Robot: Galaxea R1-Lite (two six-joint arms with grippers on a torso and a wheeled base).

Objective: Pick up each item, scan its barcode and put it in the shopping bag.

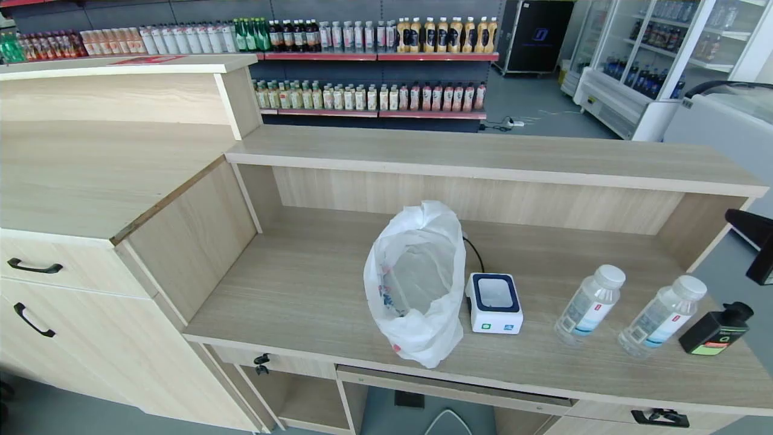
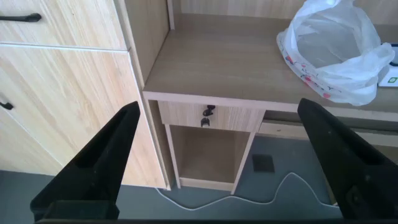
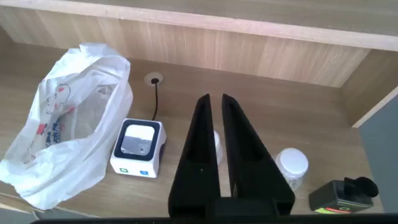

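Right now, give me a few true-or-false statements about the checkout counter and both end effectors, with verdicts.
The shopping bag stands open on the counter, left of the scanner. True.
Both clear bottles lie inside the bag. False: the left clear bottle and right clear bottle stand right of the scanner.
The left end effector is open and holds nothing. True.
The right end effector grips the dark bottle. False: it is shut on nothing; that bottle sits at the counter's right end.

The shopping bag [image 1: 416, 284] is translucent white with red and blue prints; the scanner [image 1: 494, 302] white, navy-framed; two bottles [image 1: 590, 305] [image 1: 662, 317] clear (white caps, red-marked labels); a third bottle [image 1: 715, 329] black, green-labelled; the counter [image 1: 290, 290] pale woodgrain.
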